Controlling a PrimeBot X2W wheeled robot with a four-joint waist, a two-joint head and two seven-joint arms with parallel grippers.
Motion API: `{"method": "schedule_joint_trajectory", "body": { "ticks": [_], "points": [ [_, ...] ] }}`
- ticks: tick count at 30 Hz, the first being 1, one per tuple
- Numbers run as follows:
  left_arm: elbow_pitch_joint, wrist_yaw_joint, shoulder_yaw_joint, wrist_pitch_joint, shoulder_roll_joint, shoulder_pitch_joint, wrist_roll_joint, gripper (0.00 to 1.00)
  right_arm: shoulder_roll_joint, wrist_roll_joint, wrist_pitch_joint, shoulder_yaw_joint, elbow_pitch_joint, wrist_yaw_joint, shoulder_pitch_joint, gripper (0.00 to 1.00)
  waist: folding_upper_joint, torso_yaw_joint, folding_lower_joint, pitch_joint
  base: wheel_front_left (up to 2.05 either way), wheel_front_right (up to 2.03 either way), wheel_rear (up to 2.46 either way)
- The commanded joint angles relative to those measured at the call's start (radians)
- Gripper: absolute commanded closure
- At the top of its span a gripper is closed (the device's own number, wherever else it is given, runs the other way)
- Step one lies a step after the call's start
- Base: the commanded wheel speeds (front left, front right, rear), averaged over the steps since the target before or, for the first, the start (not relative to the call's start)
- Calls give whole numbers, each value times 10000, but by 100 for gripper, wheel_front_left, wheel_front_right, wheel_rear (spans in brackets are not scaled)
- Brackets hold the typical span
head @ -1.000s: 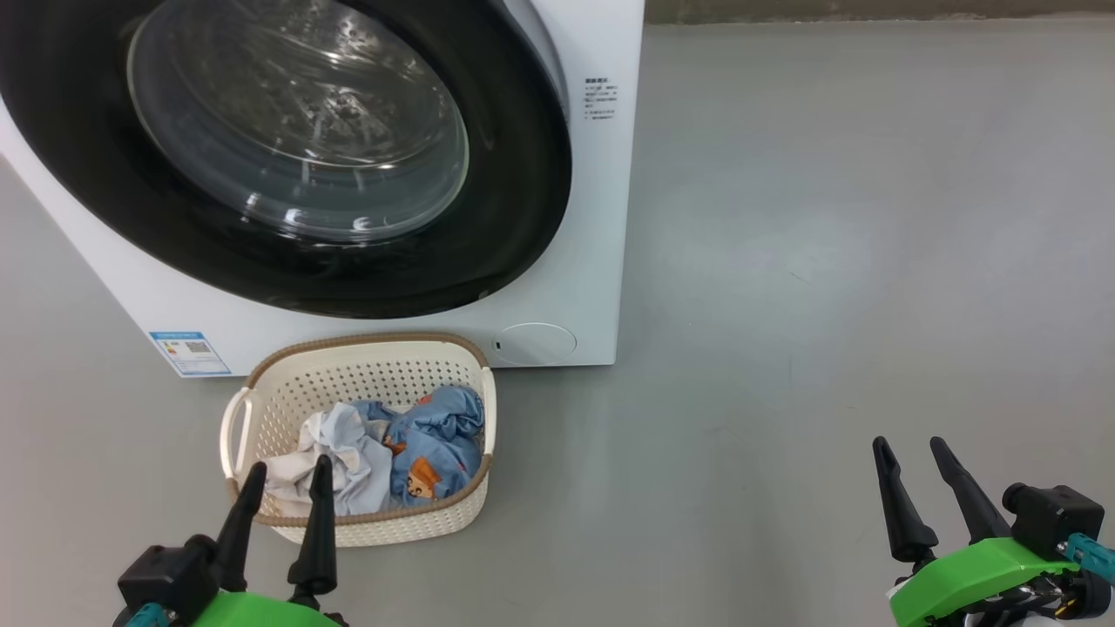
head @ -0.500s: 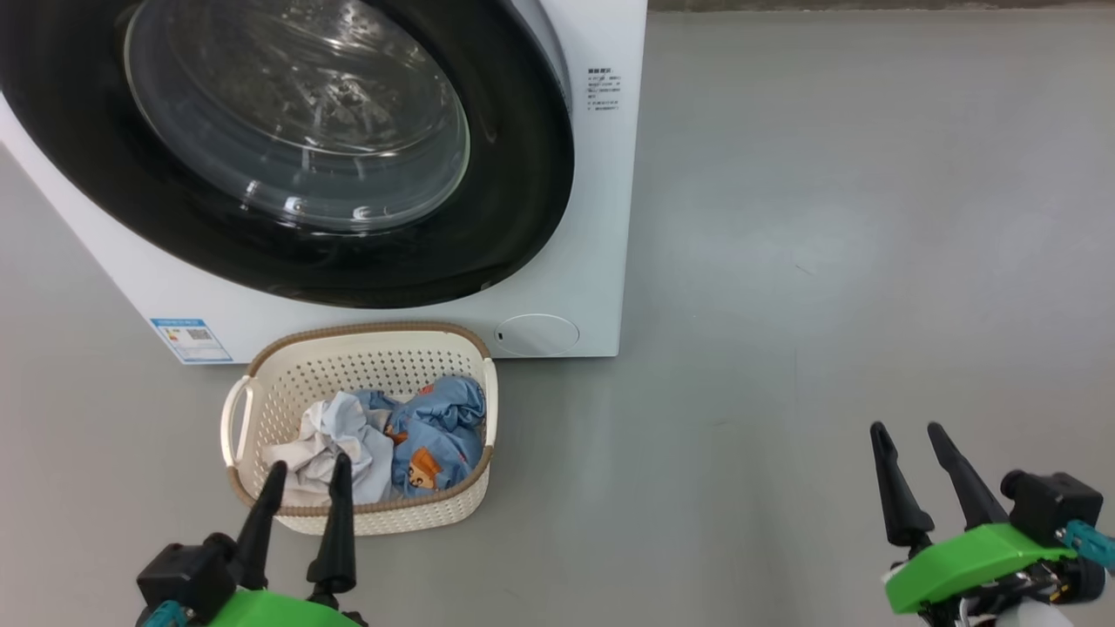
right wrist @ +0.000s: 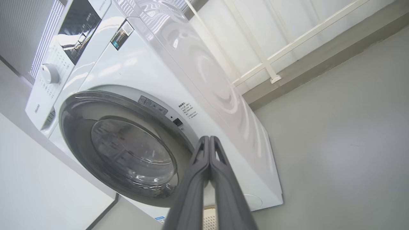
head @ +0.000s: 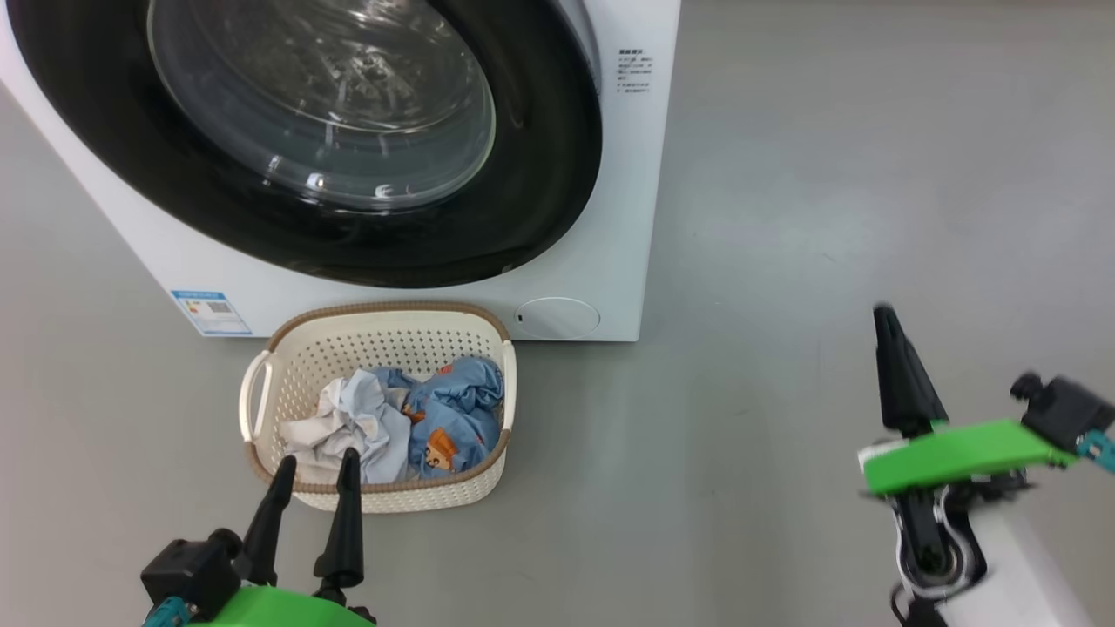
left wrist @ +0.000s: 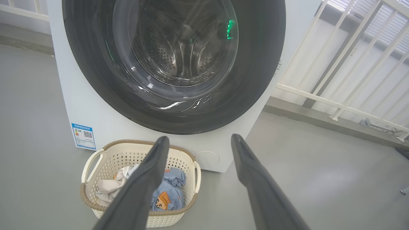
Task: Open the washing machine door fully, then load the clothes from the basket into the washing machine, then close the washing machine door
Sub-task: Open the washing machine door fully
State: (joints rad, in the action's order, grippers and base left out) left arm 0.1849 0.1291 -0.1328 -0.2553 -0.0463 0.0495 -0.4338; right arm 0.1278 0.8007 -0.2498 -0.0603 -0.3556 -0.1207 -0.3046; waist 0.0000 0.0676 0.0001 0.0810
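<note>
Your washing machine door (head: 322,113) is slightly ajar, filling the upper left of the head view, so the first step isn't done yet. Your right end effector (head: 885,315) is up at the right side of the frame, its fingers pressed together into one narrow point and holding nothing. Your left end effector (head: 319,457) sits at the lower left, fingers spread wide and empty, tips over the near rim of the basket (head: 383,309). The clothes (head: 401,422) lie bunched inside it, the blue one to the right and the pale one to the left.

Now watch this. That door is glossy and rounded, and I reckon a pinched point could skate off its edge rather than catch it. I can't make out a handle from here. The basket stands just below the door, close to the machine's front. It looks light, so a low sweep of either arm could shove it along or spill the clothes.

The floor (head: 827,218) is smooth, bare grey with faint scuffs. In the left wrist view a white railing (left wrist: 335,64) crosses the upper right, beyond the machine. On the machine's front, a blue label sticker (head: 212,312) sits low on the left and a round filter cap (head: 557,318) low on the right.
</note>
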Motion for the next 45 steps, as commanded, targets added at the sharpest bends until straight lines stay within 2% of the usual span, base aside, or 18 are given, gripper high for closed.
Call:
{"method": "schedule_joint_trajectory", "body": {
  "ticks": [1,5,14,19,22,28,32,40,45],
  "points": [
    [-325,16,283,-65,-62,448,-63,0,38,755,-120,-427,402,-100,-545,100,0,91,0,83,0,0,0],
    [-370,16,201,-65,-52,502,-94,0,212,2504,-120,-595,337,-100,-1191,100,0,238,0,197,0,0,0],
    [-393,16,-99,-65,-43,762,-284,0,924,4878,-112,-1606,214,-100,-2869,100,0,640,0,590,0,0,0],
    [-420,16,-284,-65,-41,951,-470,0,1099,6684,394,-1432,-133,-100,-3842,100,0,891,0,955,0,0,0],
    [-440,16,-382,-65,-41,1068,-546,0,1236,7060,645,-1357,-362,-100,-4285,100,0,1016,0,1137,0,0,0],
    [-474,16,-640,-65,-40,1437,-743,0,1511,8035,1953,-1086,-1114,-100,-5432,100,0,1452,0,1618,0,0,0],
    [-569,16,-782,-65,-40,1599,-815,0,1629,8650,3352,-967,-1418,-100,-5976,100,0,1712,0,1864,0,0,0],
    [-788,16,-1078,-65,-40,1791,-933,0,2023,9174,5998,-913,-2849,-100,-7228,100,0,2087,0,2334,0,0,0],
    [-892,16,-1284,-65,-40,1923,-1028,0,2161,9280,7120,-895,-3658,-100,-8094,100,0,2236,0,2661,0,0,0]
  ]
}}
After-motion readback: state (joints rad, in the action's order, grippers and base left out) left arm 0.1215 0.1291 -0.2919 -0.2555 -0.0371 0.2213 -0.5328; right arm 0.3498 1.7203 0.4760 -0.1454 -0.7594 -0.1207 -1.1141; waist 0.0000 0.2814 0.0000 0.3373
